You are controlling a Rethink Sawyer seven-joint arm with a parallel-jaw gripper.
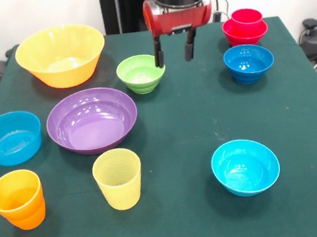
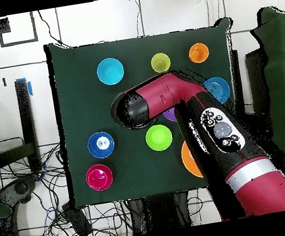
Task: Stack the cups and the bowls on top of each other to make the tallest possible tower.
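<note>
My gripper (image 1: 174, 54) is open and empty. It hangs above the table just right of the lime green bowl (image 1: 140, 73), with its left finger (image 1: 159, 56) by the bowl's right rim. The tower, a red cup (image 1: 246, 17) nested in a red bowl (image 1: 245, 33), stands at the far right, with the dark blue bowl (image 1: 248, 62) in front of it. The pale yellow cup (image 1: 118, 177) and the orange cup (image 1: 17, 198) stand upright at the near left. In the overhead view the arm (image 2: 168, 96) hides the gripper.
The large yellow-orange bowl (image 1: 60, 54) sits far left, the purple bowl (image 1: 91, 119) at centre left, the light blue straight-sided bowl (image 1: 9, 137) at the left edge, and the cyan bowl (image 1: 245, 166) near right. Bare green cloth (image 1: 204, 113) lies between the gripper and the cyan bowl.
</note>
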